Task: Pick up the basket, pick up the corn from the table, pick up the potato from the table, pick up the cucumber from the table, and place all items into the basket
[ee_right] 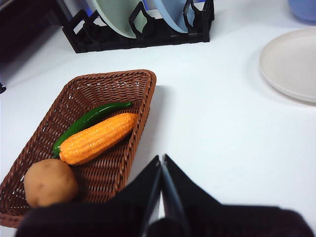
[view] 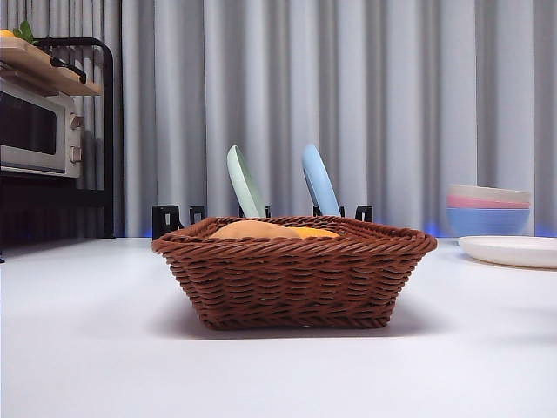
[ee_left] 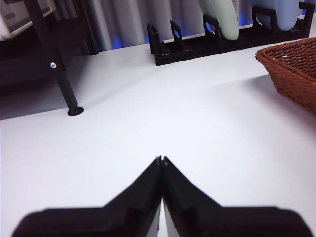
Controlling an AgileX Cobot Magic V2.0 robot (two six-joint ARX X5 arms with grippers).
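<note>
Front view: basket (view: 294, 272) sits upright on white tabletop (view: 87, 348), roughly centred, w/ tops of potato (view: 252, 230) and corn (view: 315, 232) just showing above braided rim; cucumber not visible from this angle. No arm in this view. Right wrist view confirms contents: potato at one end of basket floor, corn lying lengthwise mid-basket, cucumber (ee_right: 89, 121) alongside corn and touching it, on side toward basket's far wall, thin stem pointing to far corner. All three items inside basket, none on tabletop. Right tool (ee_right: 161, 163): jaws closed tip to tip, nothing held, above bare tabletop just beside basket's long side. Left tool (ee_left: 161, 160): jaws likewise pressed together, empty, over open tabletop, basket corner visible off to one side, well apart from tool. Background: black dish rack (view: 174, 218) behind basket holding pale green plate (view: 244, 181) and light blue plate (view: 319, 179), both upright and tilted. Stack of bowls (view: 488, 209) (cream, pink, blue) and flat cream plate (view: 512, 251) to one side of basket, apart from it. Microwave-type oven (view: 35, 131) on black shelf frame (view: 109, 131) at opposite side, w/ wooden board (view: 52, 70) on top. Grey curtain (view: 348, 87) across rear.
</note>
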